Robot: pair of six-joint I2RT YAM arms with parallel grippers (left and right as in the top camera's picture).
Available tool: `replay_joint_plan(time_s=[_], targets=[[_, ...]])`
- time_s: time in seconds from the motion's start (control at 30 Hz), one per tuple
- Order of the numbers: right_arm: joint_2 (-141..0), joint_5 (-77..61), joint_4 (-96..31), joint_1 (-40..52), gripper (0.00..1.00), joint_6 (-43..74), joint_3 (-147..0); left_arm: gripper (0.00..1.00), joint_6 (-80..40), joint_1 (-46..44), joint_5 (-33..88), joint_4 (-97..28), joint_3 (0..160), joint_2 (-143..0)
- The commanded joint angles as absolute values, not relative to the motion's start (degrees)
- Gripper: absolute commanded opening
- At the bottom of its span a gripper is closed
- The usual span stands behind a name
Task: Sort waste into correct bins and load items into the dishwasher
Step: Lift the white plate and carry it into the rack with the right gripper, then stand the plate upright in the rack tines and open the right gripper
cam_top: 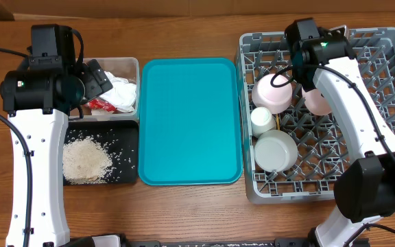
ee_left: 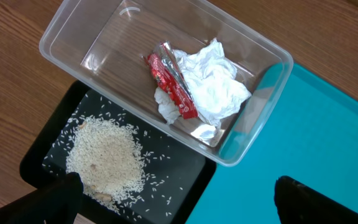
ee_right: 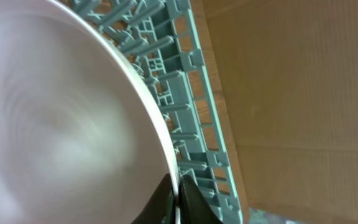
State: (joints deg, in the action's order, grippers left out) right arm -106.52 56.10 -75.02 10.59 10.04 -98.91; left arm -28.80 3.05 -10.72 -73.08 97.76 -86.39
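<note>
My right gripper (ee_right: 178, 193) is shut on the thin rim of the pale pink plate (ee_right: 55, 124), which stands on edge in the grey dishwasher rack (ee_right: 191, 112). From overhead, the plate (cam_top: 317, 101) is partly hidden under the right arm. Two whitish bowls (cam_top: 273, 92) (cam_top: 275, 151) and a small white cup (cam_top: 262, 118) also sit in the rack (cam_top: 389, 55). My left gripper (ee_left: 179, 202) hangs open and empty above the bins. The clear tub (ee_left: 67, 37) holds crumpled tissue (ee_left: 219, 87) and a red wrapper (ee_left: 173, 84). The black tray (ee_left: 185, 168) holds a heap of rice (ee_left: 104, 155).
The flat teal tray (cam_top: 189, 123) lies between the bins and the rack with nothing on it. Bare wooden table (cam_top: 184, 213) runs along the front edge. Brown cardboard (ee_right: 291, 93) shows beyond the rack's outer wall.
</note>
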Motion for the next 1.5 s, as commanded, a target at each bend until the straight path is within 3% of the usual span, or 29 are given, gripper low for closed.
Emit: replay_joint_plan(time_s=[0.0, 0.23, 0.3, 0.37, 0.5, 0.63, 0.7, 0.87, 1.47], targets=[[-106.5, 55.3, -73.4, 11.0, 0.09, 8.7, -99.1, 1.0, -28.9, 3.0, -10.7, -73.1, 98.0, -86.6], [-106.4, 49.0, -70.0, 11.7, 0.28, 8.7, -99.1, 1.0, -28.9, 3.0, -10.7, -73.1, 98.0, -86.6], [-106.4, 49.0, -70.0, 11.7, 0.44, 8.7, -99.2, 1.0, -28.9, 3.0, -10.7, -73.1, 98.0, -86.6], [-106.4, 49.0, -70.3, 11.7, 0.5, 8.7, -99.8, 1.0, -28.9, 3.0, -10.7, -73.1, 98.0, -86.6], [-105.7, 47.4, -71.9, 11.7, 0.78, 9.0, -103.7, 1.0, -28.9, 3.0, -10.7, -73.1, 98.0, -86.6], [-103.9, 32.6, -71.8, 11.7, 0.86, 9.0, -108.4, 1.0, -28.9, 3.0, -10.7, -73.1, 98.0, -86.6], [-103.0, 19.9, -71.9, 11.7, 1.0, 8.9, -110.7, 1.0, -28.9, 3.0, -10.7, -73.1, 98.0, -86.6], [-102.3, 5.1, -72.1, 11.6, 1.0, 8.9, -111.1, 1.0, -28.9, 3.0, -10.7, -73.1, 98.0, -86.6], [-102.0, 4.9, -72.1, 11.5, 1.0, 8.9, -111.0, 1.0, -28.9, 3.0, -10.7, -73.1, 98.0, -86.6]])
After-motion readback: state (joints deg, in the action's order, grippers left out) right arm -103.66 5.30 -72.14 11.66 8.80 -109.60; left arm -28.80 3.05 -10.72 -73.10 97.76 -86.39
